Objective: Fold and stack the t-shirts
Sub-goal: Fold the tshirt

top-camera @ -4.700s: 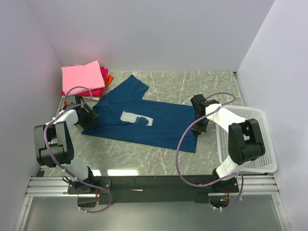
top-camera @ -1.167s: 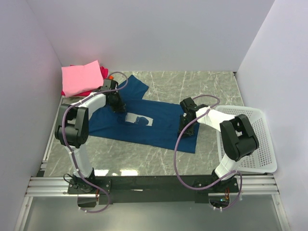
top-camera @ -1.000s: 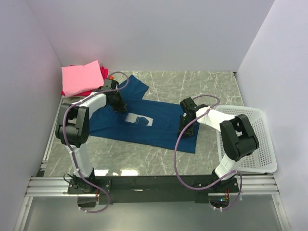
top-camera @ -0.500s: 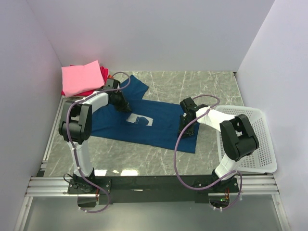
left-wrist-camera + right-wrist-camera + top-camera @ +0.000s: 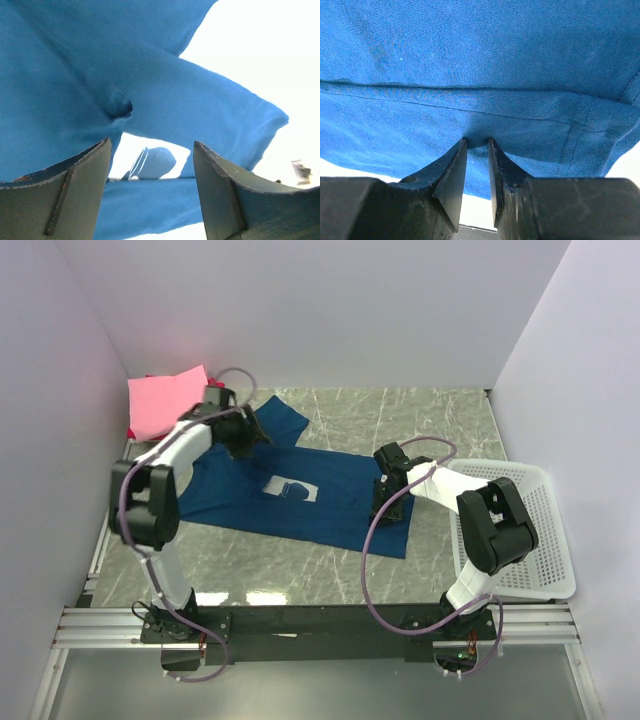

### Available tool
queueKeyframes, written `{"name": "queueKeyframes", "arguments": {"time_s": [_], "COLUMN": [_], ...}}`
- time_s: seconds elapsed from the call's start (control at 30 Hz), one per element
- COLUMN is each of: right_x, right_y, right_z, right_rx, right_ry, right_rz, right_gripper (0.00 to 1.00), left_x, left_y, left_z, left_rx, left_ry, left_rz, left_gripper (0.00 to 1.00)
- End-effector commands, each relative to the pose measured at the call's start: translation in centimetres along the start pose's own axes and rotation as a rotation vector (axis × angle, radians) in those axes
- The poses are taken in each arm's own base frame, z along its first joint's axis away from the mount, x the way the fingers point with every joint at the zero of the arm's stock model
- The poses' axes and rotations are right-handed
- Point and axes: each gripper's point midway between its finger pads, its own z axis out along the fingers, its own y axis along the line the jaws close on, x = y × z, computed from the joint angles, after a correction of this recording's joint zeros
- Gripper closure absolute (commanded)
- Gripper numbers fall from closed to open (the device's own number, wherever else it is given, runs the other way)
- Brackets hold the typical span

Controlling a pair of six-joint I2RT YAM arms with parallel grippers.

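**Dark blue t-shirt spread flat, one gripper let go, the other resting on the cloth**

The dark blue t-shirt (image 5: 335,505) lies open on the marbled bench (image 5: 430,420), its white square print (image 5: 290,488) facing up. The picture on the print is too small to make out any lettering. The left gripper (image 5: 151,147) hangs over the shirt's far left shoulder beside the sleeve. Its fingers (image 5: 80,190) are spread wide with nothing between them, and a small pucker (image 5: 120,107) shows in the cloth beyond. The right gripper (image 5: 477,144) is low at the shirt's right side, its jaws drawn close and resting on the blue cloth just below the stitched hem line. A folded pink t-shirt (image 5: 165,402) sits in the far left corner, well apart from the white mesh basket (image 5: 545,545) at the right edge.
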Motion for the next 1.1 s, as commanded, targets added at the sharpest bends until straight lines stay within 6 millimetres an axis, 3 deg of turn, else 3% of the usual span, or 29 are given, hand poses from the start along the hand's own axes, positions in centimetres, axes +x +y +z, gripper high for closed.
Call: {"name": "queueKeyframes", "arguments": {"time_s": [0.0,0.03,0.1,0.23,0.33,0.57,0.83,1.07], "right_x": [1.0,0.8,0.4,0.4,0.8,1.8,2.5,3.0], "right_y": [-1.6,-1.5,-1.2,-1.1,-1.3,-2.1,-3.0,-3.7], "right_z": [0.2,0.1,-0.2,0.0,0.4,1.4,2.0,2.4], "right_rx": [0.083,0.079,0.072,0.07,0.071,0.086,0.111,0.137], "right_ry": [0.023,0.018,0.009,0.015,0.025,0.054,0.064,0.077], "right_rz": [-0.019,-0.021,-0.02,-0.024,-0.025,-0.017,-0.013,-0.007], "right_gripper": [0.68,0.68,0.68,0.68,0.69,0.69,0.68,0.69], "left_x": [-3.3,-2.8,-2.7,-1.0,-0.7,-1.0,-0.8,0.7], "left_y": [1.0,3.7,6.9,15.2,18.6,22.0,23.8,25.1], "left_z": [-5.8,-6.1,-7.2,-9.2,-10.6,-10.6,-9.5,-8.3], "left_rx": [-0.007,-0.069,-0.167,-0.36,-0.44,-0.552,-0.609,-0.635], "left_ry": [-0.117,-0.098,-0.122,-0.104,-0.12,-0.117,-0.085,-0.034], "left_rz": [0.0,-0.03,-0.017,-0.103,-0.131,-0.112,-0.105,-0.125], "left_gripper": [0.28,0.27,0.28,0.31,0.34,0.42,0.52,0.53]}}
